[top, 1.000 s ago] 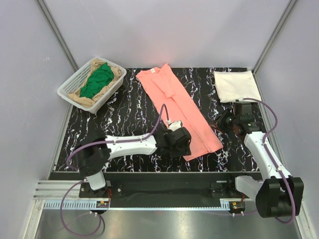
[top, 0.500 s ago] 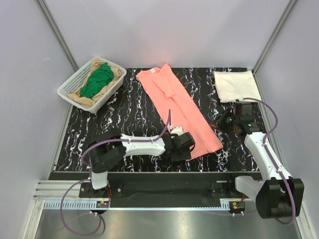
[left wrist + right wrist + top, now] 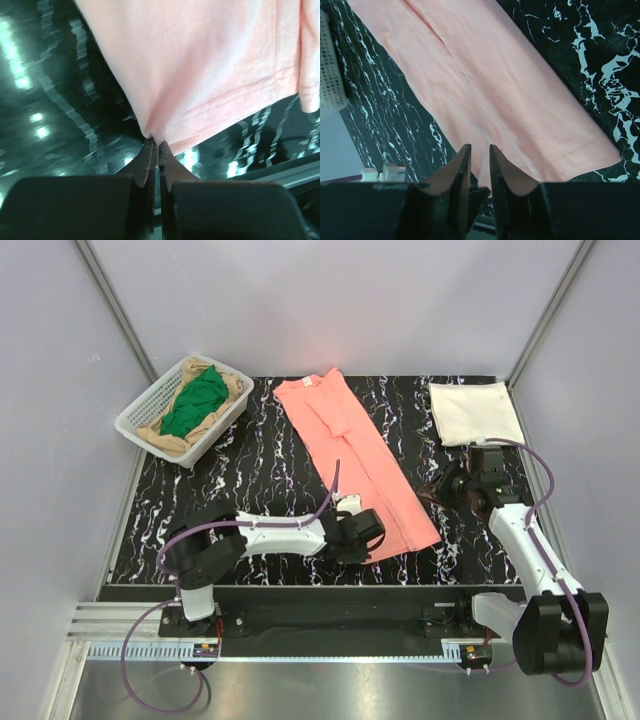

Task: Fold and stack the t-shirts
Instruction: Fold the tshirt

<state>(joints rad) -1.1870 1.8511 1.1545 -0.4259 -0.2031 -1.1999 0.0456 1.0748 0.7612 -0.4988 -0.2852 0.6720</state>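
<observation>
A salmon-pink t-shirt [image 3: 355, 455] lies as a long folded strip running diagonally across the black marbled table. My left gripper [image 3: 372, 544] is at its near end and is shut on the hem, the cloth [image 3: 200, 65] bunching into a peak right at the fingertips [image 3: 158, 142]. My right gripper [image 3: 441, 488] hovers just off the strip's right edge. In the right wrist view its jaws [image 3: 479, 147] stand a narrow gap apart, with the pink cloth [image 3: 485, 85] beyond them and nothing between. A folded cream-white t-shirt [image 3: 475, 412] lies at the back right.
A white mesh basket [image 3: 137, 418] stands at the back left, holding a green t-shirt [image 3: 195, 400] on top of a tan one [image 3: 236, 386]. Grey walls close in the table on three sides. The near table edge runs close to my left gripper.
The left gripper slid toward the shirt's near hem and closed on it, pinching the cloth up. The right gripper has barely moved.
</observation>
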